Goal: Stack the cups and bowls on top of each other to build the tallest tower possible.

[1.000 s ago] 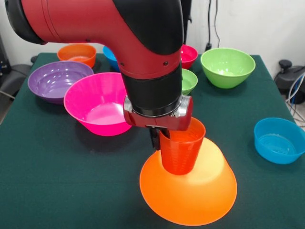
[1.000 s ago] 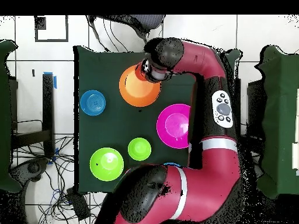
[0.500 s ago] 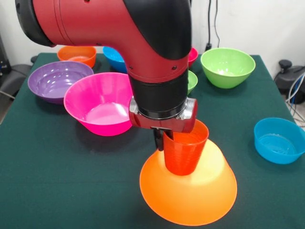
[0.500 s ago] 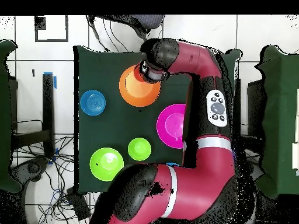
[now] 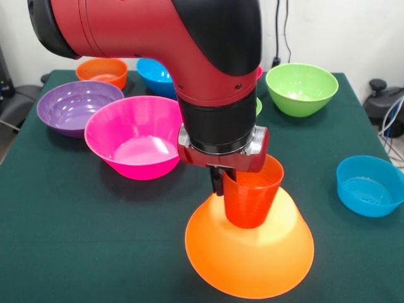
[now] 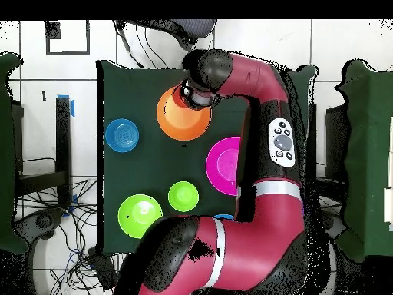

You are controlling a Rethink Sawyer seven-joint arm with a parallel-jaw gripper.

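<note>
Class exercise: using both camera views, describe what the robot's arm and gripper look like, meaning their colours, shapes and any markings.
The arm is thick and rounded, with glossy red shells and black joint sections. A black cylindrical wrist ends in a red collar with silver-grey side pieces. Below it the gripper shows as a dark narrow finger. Overhead, a grey oval button panel sits on a black section, with a pale band nearer the base.

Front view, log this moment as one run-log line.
hand: shut on cup | cup: upright, over upturned orange bowl | orange bowl: rim down, tower base | pink bowl: loose beside
</note>
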